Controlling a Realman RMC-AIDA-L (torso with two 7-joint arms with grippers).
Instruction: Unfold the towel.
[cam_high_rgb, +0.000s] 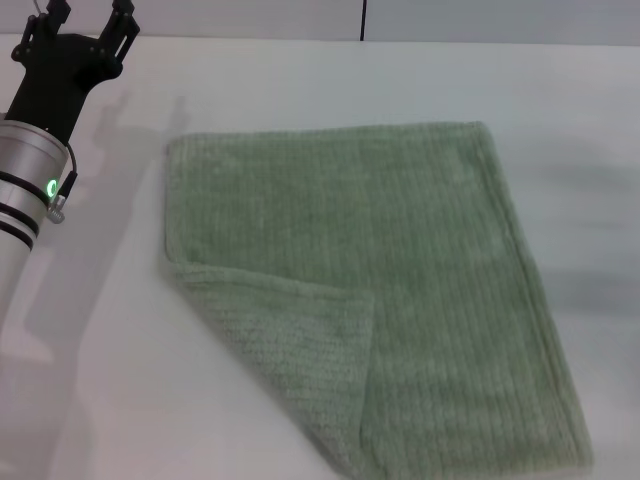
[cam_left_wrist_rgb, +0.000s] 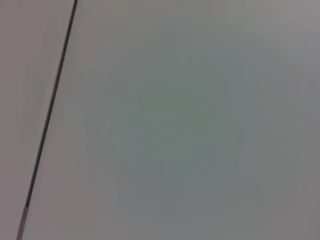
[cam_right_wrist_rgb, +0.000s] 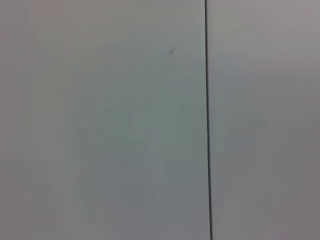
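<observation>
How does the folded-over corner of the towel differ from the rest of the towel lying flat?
The folded-over corner is a small triangular flap at the near left, doubled back on top; the flat part of the towel is far larger and lies in a single layer on the table. The flap looks paler and nubbier; the flat part shows fine ribbed lines. Both are the same sage-green cloth.

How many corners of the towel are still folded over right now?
1: the towel has its near-left corner flap turned over onto the cloth. Both far corners lie flat; the near-right corner lies flat too, just inside the head view's edge. The left tool sits far-left, off the towel.
</observation>
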